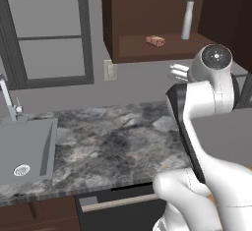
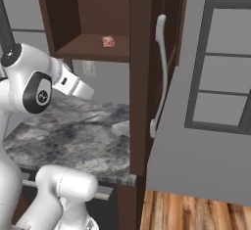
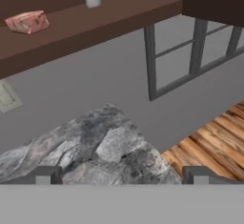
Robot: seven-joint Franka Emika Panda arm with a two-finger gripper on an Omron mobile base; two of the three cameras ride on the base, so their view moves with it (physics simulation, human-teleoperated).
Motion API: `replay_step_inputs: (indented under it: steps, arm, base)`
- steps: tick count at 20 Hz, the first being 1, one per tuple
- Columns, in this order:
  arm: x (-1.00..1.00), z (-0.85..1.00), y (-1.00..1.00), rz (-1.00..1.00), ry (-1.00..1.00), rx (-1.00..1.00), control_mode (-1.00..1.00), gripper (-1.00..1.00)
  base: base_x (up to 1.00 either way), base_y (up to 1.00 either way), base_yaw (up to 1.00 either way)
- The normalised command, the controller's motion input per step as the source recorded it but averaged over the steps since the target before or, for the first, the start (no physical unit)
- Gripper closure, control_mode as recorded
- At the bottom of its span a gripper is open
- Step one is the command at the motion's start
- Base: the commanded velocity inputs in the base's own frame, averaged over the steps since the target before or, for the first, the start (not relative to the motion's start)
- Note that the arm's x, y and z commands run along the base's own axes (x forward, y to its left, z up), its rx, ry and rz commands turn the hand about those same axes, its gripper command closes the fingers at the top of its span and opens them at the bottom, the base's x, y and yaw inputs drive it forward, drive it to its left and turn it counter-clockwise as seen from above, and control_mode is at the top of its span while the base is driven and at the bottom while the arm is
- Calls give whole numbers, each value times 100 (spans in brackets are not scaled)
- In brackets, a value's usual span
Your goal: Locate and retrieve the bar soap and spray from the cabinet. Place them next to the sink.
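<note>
In the cabinet (image 1: 142,53): one bar soap (image 1: 155,40), one spray (image 1: 188,14); claw (image 3: 121,175) wide open, empty.

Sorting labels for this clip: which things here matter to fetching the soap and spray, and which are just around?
Part of the job:
bar soap on the cabinet shelf
spray standing beside it
sink
gripper, open

Just around:
wall outlet
window
stone counter
cabinet door handle

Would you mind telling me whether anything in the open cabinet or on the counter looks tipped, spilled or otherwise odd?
Nothing stands out. The small reddish-orange bar soap lies flat on the shelf of the dark reddish-brown wooden cabinet, the pale grey-white spray bottle stands upright beside it, and the grey marbled stone counter shows no spill.
</note>
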Motion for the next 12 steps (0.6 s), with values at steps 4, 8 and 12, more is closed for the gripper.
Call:
replay_step_inputs:
  steps: [4,8,12]
  arm:
    - [1,31,-3,1,-1,0,-100,-100]
    - [5,22,-7,0,-1,0,-100,-100]
    - [14,17,-4,0,-3,0,-100,-100]
  base:
    - [0,0,0]
    - [0,0,0]
    - [0,0,0]
